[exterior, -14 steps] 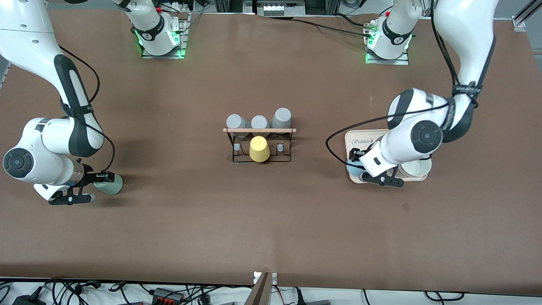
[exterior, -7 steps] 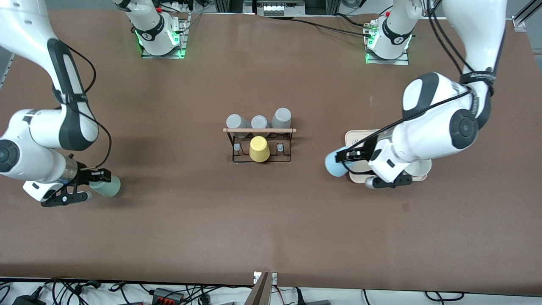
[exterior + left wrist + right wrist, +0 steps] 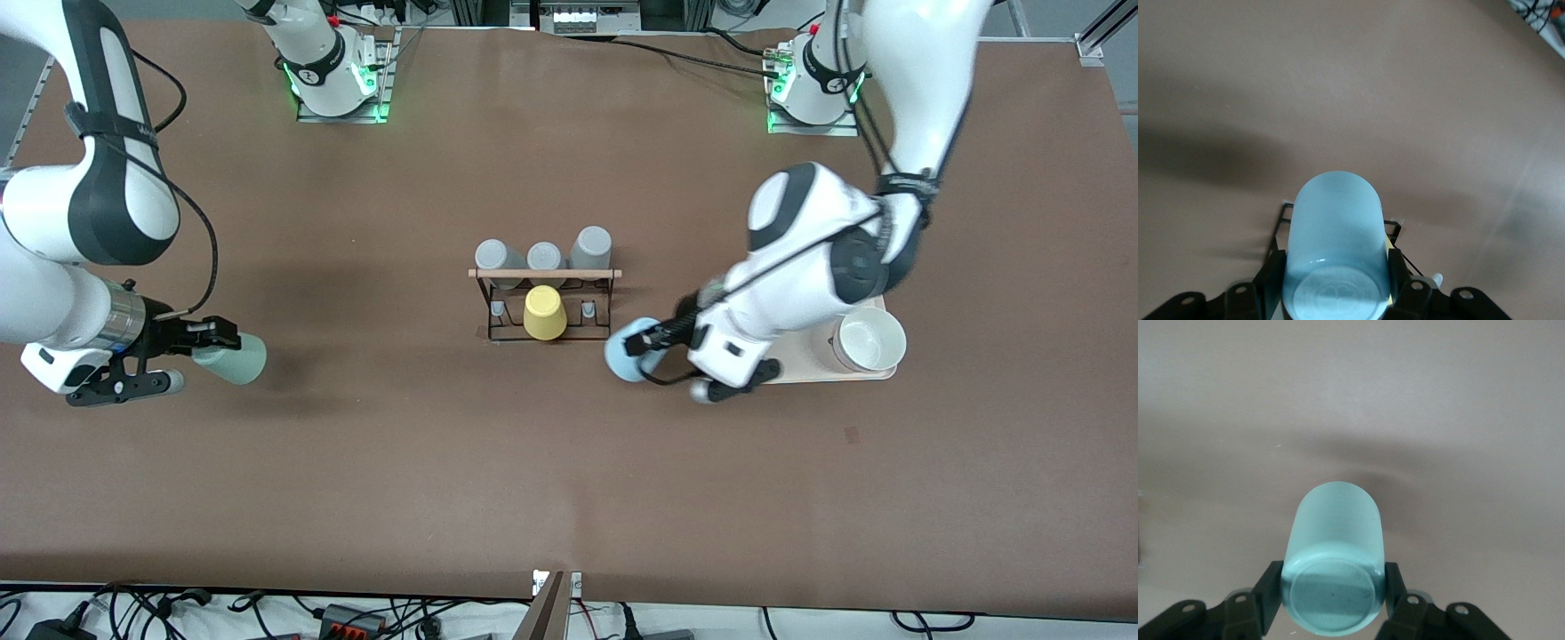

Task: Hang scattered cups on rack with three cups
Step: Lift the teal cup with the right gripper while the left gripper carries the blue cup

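Left end effector (image 3: 655,342) clamped on the light blue cup (image 3: 625,353), held sideways over the tabletop (image 3: 569,462) at the 4 o'clock corner of the rack (image 3: 544,302). Right end effector (image 3: 206,338) gripped the mint green cup (image 3: 233,359), aloft toward 9 o'clock, well apart from the rack.

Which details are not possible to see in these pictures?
- Front view: the left end effector holding the light blue cup is mostly covered by its own arm.
- Front view: the cream tray is largely hidden under the left arm.
- Left wrist view: the rack is almost wholly hidden by the light blue cup.
- Right wrist view: the mint cup has its mouth turned away from the camera.
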Robot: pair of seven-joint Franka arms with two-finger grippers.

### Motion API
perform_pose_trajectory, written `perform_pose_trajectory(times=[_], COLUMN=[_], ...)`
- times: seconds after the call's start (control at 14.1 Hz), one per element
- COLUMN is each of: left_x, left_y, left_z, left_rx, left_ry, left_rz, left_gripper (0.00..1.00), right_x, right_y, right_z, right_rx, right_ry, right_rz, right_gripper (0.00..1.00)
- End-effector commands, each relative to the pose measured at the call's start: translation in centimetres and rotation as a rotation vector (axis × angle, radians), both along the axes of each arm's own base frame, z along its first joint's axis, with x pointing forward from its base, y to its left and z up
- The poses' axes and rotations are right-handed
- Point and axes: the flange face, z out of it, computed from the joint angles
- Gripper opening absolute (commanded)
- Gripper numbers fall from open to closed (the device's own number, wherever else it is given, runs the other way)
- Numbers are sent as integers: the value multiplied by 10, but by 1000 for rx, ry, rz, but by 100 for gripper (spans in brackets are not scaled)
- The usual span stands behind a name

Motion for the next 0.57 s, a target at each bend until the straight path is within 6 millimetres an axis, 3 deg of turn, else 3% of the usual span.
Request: perform_pose_trajectory(times=[0.0, 0.35, 0.5], left_x=[-5, -25, -30], left_y=[-17, -36, -38], left_z=[1, -19, -25], left_rx=[19, 57, 101], left_ry=[-14, 52, 66], left_rz=[-22, -87, -122], left_gripper=[1, 1, 1], right_x=[-5, -20, -23], right_y=[38, 78, 93], right_z=[23, 48, 49], right_rx=[9, -15, -19], right_ry=[6, 21, 25], right_rz=[-50, -165, -189], right_gripper=[32, 32, 32])
